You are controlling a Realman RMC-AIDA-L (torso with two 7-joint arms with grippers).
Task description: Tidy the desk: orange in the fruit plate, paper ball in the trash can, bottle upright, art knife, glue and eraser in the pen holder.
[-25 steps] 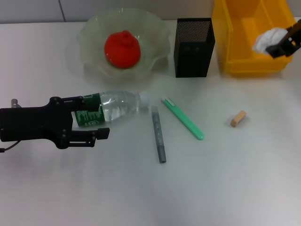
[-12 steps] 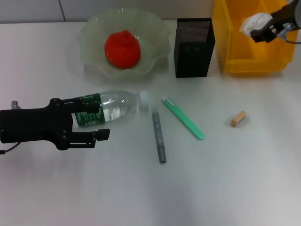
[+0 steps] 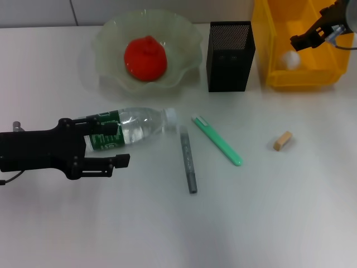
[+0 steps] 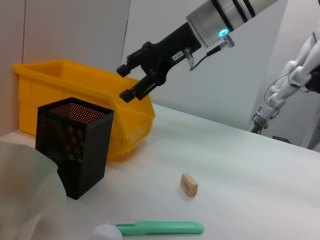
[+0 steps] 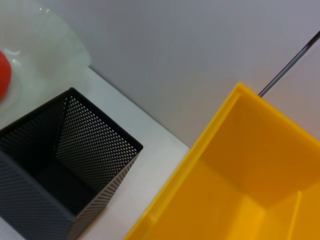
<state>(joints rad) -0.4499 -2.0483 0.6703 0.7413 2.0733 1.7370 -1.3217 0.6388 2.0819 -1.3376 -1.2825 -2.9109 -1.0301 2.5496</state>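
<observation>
One paper ball [image 3: 289, 59] lies in the trash can [image 3: 268, 50], upper right of the frame, just below the right gripper [image 3: 304, 41], its jaws released. At lower left, the left gripper [image 3: 114, 143], jaws apart, is above the one bottle [image 3: 134, 126] lying on the counter [image 3: 251, 212].

Blk left gripper [image 3: 106, 144]; blk right gripper [image 4: 131, 81], silver wrist w/ blk bands, blue LED.

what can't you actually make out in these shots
- Bottle: in the head view the left gripper covers its base, so any contact is unclear.
- Paper ball: visible only in the head view; the trash can wall hides it from the left wrist.
- Right gripper: absent from its own wrist view.
- Pen holder: its near side is cut off in the right wrist view.
</observation>
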